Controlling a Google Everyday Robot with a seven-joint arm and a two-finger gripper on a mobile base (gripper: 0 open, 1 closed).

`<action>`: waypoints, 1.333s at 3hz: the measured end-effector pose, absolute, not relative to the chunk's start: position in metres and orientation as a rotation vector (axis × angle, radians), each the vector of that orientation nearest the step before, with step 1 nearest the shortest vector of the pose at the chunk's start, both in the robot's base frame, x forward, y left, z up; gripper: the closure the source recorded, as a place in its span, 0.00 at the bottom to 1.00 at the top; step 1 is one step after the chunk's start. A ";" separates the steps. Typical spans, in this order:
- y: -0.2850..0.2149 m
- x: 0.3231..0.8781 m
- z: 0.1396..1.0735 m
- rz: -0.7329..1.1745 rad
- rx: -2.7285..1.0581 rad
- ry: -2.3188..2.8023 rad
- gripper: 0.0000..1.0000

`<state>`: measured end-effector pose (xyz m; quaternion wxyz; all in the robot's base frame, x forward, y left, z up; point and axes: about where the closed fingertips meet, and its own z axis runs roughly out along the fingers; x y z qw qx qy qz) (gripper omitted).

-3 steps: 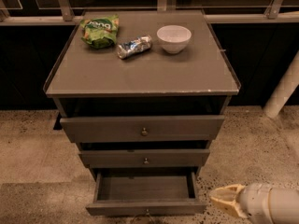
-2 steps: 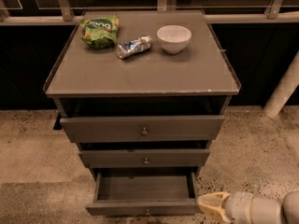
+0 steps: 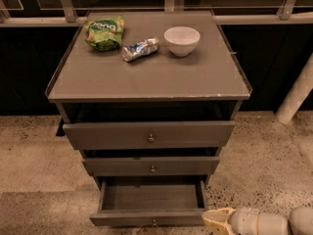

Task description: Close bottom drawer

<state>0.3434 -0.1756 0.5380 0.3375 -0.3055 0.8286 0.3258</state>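
The bottom drawer [image 3: 149,217] is the lowest of three grey-brown drawers and stands pulled out, its empty inside showing. Its knob sits at the lower image edge. My gripper [image 3: 215,222] is at the lower right, its pale tip right at the drawer's front right corner. Whether it touches the front I cannot tell. The middle drawer [image 3: 151,166] and top drawer [image 3: 149,134] stand slightly out, each with a small brass knob.
On the cabinet top [image 3: 205,77] lie a green snack bag [image 3: 104,32], a silver drink can on its side and a white bowl [image 3: 182,39]. A white post [image 3: 296,94] stands at the right. Speckled floor [image 3: 34,155] surrounds the cabinet.
My gripper has moved left along the lower edge, from beside the cabinet to the bottom drawer's front right corner. The drawer has not visibly moved.
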 end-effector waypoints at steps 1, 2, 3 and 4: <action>-0.175 0.353 0.505 0.897 -0.748 2.168 1.00; -0.162 0.377 0.451 1.021 -0.723 2.143 1.00; -0.141 0.391 0.403 1.150 -0.696 2.130 1.00; -0.136 0.390 0.396 1.171 -0.684 2.129 1.00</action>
